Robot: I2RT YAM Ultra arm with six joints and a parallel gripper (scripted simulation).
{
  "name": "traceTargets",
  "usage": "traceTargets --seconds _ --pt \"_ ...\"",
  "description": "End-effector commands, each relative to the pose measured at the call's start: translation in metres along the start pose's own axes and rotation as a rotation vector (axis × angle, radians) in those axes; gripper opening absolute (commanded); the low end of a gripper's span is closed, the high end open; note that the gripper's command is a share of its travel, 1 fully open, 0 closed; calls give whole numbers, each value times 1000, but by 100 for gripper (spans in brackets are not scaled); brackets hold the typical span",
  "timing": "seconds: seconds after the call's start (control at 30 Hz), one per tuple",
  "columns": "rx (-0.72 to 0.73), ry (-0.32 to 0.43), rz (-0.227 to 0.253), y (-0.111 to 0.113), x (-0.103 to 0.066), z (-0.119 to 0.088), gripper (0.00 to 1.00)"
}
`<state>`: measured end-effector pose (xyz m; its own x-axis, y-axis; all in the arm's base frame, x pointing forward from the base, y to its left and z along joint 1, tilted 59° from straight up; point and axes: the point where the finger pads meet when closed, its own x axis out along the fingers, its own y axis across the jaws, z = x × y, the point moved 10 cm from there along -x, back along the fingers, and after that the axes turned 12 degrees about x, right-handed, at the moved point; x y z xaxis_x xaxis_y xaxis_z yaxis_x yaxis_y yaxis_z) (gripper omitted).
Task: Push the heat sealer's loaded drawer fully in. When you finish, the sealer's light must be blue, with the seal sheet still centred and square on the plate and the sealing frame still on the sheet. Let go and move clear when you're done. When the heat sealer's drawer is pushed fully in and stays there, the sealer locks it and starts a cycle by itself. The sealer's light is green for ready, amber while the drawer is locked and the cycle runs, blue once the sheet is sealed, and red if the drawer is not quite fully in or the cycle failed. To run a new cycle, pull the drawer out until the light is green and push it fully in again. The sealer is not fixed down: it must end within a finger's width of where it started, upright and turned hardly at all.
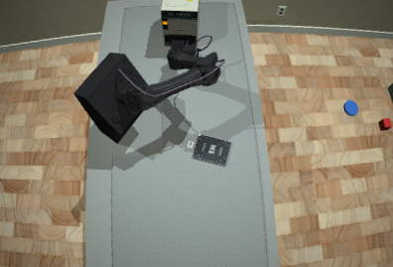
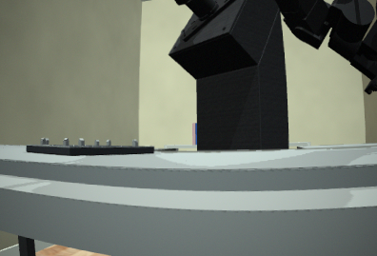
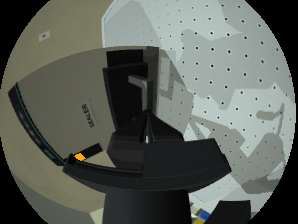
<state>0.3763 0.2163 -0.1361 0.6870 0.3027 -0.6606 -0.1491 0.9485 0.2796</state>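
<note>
Wood-block floor [image 1: 318, 180] and dark wall frame the top view; grey table [image 1: 189, 219] [image 2: 190, 201] runs down its middle. Heat sealer [image 1: 181, 1] [image 3: 65, 110] sits upright at upper centre, light [image 1: 165, 23] [image 3: 79, 157] amber, so prob. locked & cycling. Arm [image 1: 174, 84] [image 2: 305, 10] reaches in from centre left, gripper [image 1: 178, 46] [image 3: 147, 113] at the sealer's front, approx. in line w/ the drawer, presumably to push straight & not twist an unfixed unit. Pegged board [image 1: 211, 150] [image 2: 90, 149] lies below, well apart.

Exterior view: arm at upper right, board at left; sealer & fingertips out of frame.

Wrist view: fingers shut tight, nothing between, prob. closed as a blunt pusher. Tips by the drawer front [image 3: 125, 92] & handle [image 3: 145, 87], left of centre; contact can't tell. Sheet & frame n/v. Next, prob.: back off gently, wait for blue.
</note>
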Motion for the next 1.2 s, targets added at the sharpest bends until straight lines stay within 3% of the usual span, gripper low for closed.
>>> traceTargets --seconds 0.0,0.7,1.17 --pt "-11 8 -11 6 17 -4 0" --pt "-11 8 -11 6 17 -4 0" --pt "-8 17 7 21 32 -8 0"
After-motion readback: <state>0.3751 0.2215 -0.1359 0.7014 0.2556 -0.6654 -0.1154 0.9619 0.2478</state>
